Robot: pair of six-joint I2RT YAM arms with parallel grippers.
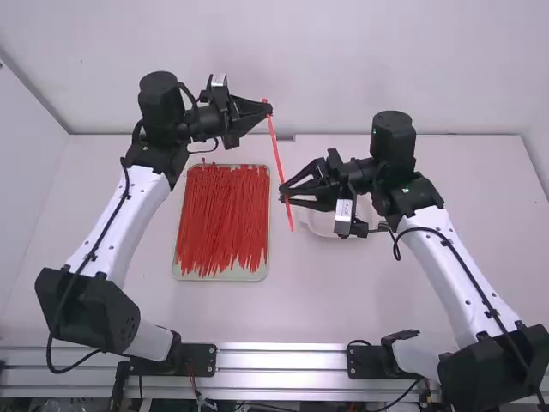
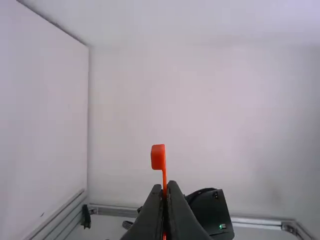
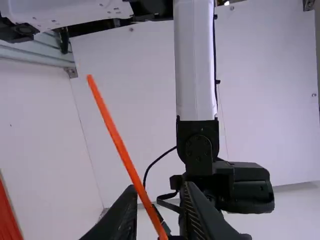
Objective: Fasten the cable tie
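A single red cable tie (image 1: pixel 276 154) hangs slanted in the air above the table. Its square head (image 2: pixel 158 156) sticks out just past my left gripper (image 1: pixel 260 110), which is shut on the strap right behind the head. The strap (image 3: pixel 112 130) runs down from there and passes between the fingers of my right gripper (image 1: pixel 282 193), which stands open around its lower part with a gap on each side. The pointed tail ends just below the right gripper, above the table.
A tray (image 1: pixel 176 273) heaped with many red cable ties (image 1: pixel 223 219) lies left of the middle, under the left arm. A white rounded object (image 1: pixel 319 226) sits on the table beneath the right gripper. Table walls rise at the back and left.
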